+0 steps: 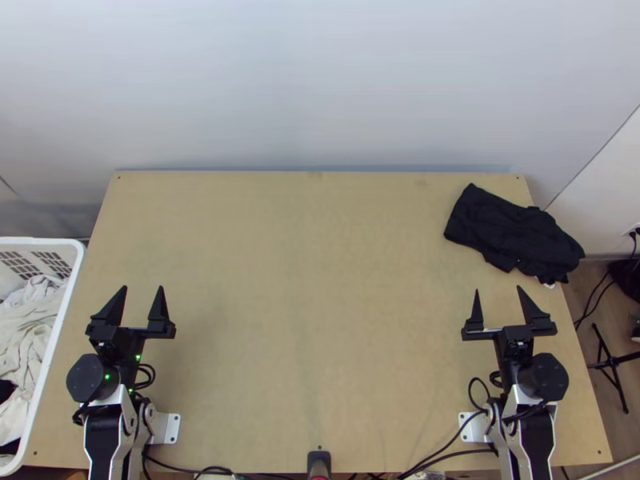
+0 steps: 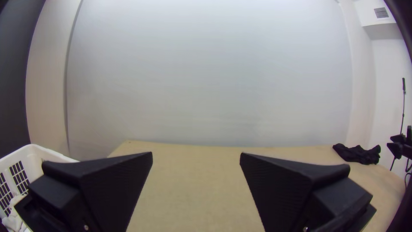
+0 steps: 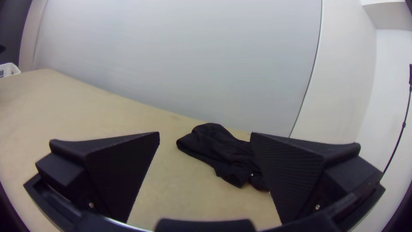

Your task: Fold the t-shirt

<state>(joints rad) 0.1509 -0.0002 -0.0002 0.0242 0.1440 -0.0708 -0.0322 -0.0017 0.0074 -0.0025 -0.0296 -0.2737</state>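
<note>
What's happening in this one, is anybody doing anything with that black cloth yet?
Nothing is being handled at this moment. The black cloth lies bunched at the far right of the table, partly over its right edge. The left end effector and the right end effector are both open and empty over the table's two sides, the right one nearer the cloth. The folding has not begun.
</note>
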